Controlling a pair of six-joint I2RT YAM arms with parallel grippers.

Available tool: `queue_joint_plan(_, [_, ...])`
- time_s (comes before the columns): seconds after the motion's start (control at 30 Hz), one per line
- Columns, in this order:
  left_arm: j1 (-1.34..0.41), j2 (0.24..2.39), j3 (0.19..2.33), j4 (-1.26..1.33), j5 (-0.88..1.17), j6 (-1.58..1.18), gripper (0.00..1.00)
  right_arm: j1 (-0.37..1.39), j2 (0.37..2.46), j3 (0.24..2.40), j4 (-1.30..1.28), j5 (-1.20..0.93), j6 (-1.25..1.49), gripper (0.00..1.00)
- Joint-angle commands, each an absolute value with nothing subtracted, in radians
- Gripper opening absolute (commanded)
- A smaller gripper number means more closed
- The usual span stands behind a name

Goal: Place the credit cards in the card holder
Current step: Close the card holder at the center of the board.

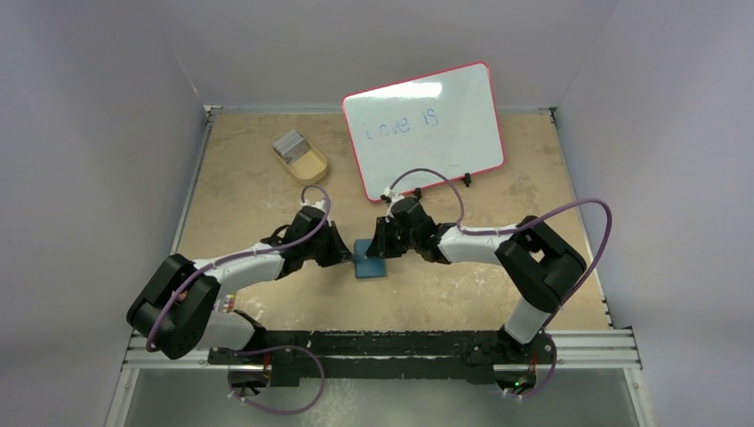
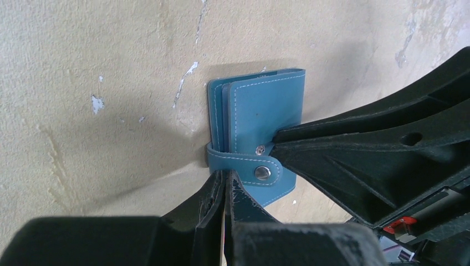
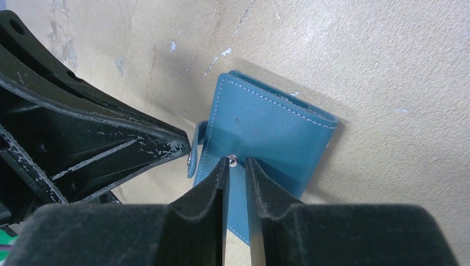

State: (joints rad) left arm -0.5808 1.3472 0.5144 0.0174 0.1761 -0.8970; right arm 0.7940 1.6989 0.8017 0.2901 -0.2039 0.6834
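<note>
Left pincer (image 2: 225, 180); scuffed table (image 2: 83, 83); grey walls (image 1: 89, 107).

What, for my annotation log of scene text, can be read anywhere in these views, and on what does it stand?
"Love IS": faint blue handwriting on the whiteboard; the reading is uncertain because the strokes are pale.
Small marks under that writing: too faint to read.
card holder: no lettering or brand visible, only stitching and snaps.
</note>
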Motion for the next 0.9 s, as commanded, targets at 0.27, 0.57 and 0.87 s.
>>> queue_joint_plan(0.27, [-0.578, 1.354, 0.563, 0.064, 0.167, -0.876, 0.00, 0.801, 1.592, 0.777, 0.332, -0.232, 0.742, 0.23])
queue_joint_plan(0.57, [-0.578, 1.352, 0.562, 0.063, 0.166, -0.875, 0.00, 0.800, 1.624, 0.818, 0.337, -0.222, 0.730, 0.27])
queue_joint_plan(0.87, [-0.578, 1.355, 0.560, 0.065, 0.166, -0.876, 0.00, 0.800, 1.666, 0.856, 0.334, -0.239, 0.725, 0.28])
